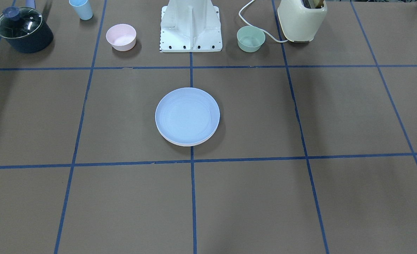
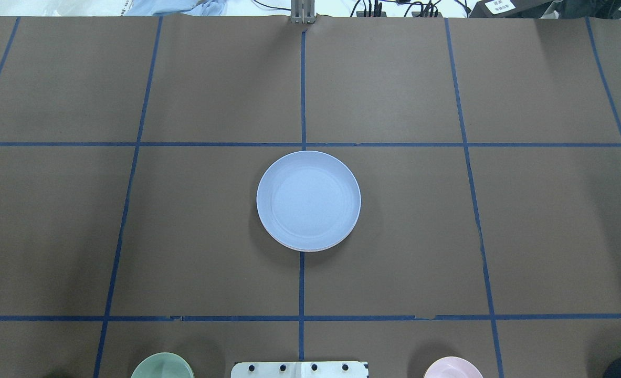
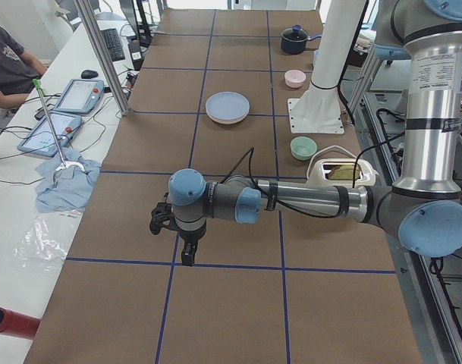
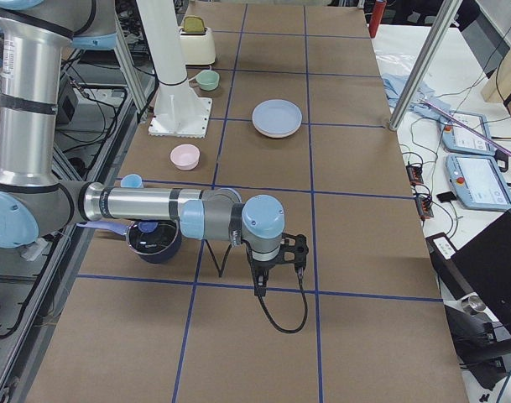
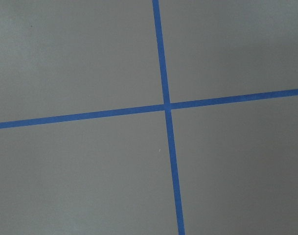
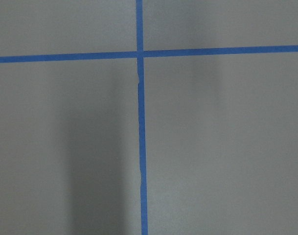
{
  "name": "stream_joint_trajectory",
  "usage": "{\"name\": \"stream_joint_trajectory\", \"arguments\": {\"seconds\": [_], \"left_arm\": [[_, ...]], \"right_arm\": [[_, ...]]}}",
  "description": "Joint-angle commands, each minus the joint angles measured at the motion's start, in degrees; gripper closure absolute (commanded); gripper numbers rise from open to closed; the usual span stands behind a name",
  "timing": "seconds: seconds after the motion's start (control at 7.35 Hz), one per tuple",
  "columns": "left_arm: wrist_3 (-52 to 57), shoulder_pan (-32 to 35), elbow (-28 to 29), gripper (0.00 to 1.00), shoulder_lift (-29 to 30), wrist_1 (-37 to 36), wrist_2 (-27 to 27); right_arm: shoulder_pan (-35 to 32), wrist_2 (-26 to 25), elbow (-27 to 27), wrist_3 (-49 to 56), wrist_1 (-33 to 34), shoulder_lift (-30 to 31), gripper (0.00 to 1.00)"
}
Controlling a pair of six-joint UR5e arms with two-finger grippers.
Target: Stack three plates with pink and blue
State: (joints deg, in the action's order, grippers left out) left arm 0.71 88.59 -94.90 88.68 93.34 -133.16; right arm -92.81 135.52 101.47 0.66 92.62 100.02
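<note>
The light-blue plate (image 1: 187, 114) lies on top of a stack in the middle of the table; it also shows in the overhead view (image 2: 308, 198). Pale rims of plates beneath it (image 1: 189, 144) peek out at the stack's edge; I cannot tell their colours for sure. My left gripper (image 3: 194, 244) hovers over the table far from the stack, towards the table's left end. My right gripper (image 4: 299, 246) hovers far from it, towards the right end. Both show only in the side views, and both are open. Both wrist views show only bare table and blue tape.
Beside the robot base (image 1: 190, 26) stand a small pink bowl (image 1: 121, 36), a small green bowl (image 1: 251, 38), a light-blue cup (image 1: 81, 8), a dark pot with a glass lid (image 1: 23, 30) and a cream toaster (image 1: 301, 19). An operator (image 3: 7, 64) sits at a side table.
</note>
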Motion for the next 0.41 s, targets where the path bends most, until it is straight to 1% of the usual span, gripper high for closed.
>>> {"name": "stream_joint_trajectory", "arguments": {"seconds": [0.0, 0.27], "left_arm": [[0.0, 0.0, 0.1, 0.0, 0.0, 0.0, 0.0], [0.0, 0.0, -0.1, 0.0, 0.0, 0.0, 0.0]], "right_arm": [[0.0, 0.0, 0.0, 0.0, -0.1, 0.0, 0.0], [0.0, 0.0, 0.0, 0.0, -0.2, 0.0, 0.0]]}}
